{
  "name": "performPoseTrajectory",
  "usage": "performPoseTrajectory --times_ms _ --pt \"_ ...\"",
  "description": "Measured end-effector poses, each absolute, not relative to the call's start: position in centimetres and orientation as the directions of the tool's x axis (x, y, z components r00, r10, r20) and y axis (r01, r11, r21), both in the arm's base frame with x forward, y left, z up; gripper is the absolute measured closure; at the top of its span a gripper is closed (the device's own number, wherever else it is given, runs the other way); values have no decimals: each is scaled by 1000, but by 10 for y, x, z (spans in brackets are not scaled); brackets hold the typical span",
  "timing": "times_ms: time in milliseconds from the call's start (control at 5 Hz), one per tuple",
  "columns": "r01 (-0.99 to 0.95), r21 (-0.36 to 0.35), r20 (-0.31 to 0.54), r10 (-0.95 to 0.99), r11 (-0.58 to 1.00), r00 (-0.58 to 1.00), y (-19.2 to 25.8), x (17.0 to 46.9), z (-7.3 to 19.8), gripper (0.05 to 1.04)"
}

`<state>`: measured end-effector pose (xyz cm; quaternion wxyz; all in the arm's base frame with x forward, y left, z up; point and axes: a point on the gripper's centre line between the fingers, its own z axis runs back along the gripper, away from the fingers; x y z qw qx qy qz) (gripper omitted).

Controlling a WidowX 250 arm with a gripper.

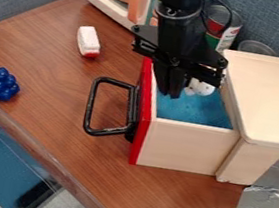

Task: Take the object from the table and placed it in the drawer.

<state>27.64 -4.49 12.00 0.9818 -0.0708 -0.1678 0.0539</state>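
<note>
- Drawer (182, 148): open.
- Gripper (169, 92): over the drawer's far half; whether spread, closed or grasping, I cannot tell.
- White object (202, 89): probably the task's, in or just above the drawer near its far edge; likely light, firm, slightly slippery; best pinched round its middle.

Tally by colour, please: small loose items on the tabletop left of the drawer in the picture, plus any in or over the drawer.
Blue: 1, a bumpy cluster
White with a red end: 1, a small block
Mostly white: 1, at the drawer
Total: 3
</note>
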Motion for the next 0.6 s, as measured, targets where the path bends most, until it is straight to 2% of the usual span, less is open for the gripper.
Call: performPoseTrajectory --times_ms 200,400,600 --pt "-39 -112 353 77 993 932 -38 258 129 592" --pt "-24 -33 366 35 999 930 3 215 147 276" --pt "30 41 315 -41 999 948 51 177 151 77"
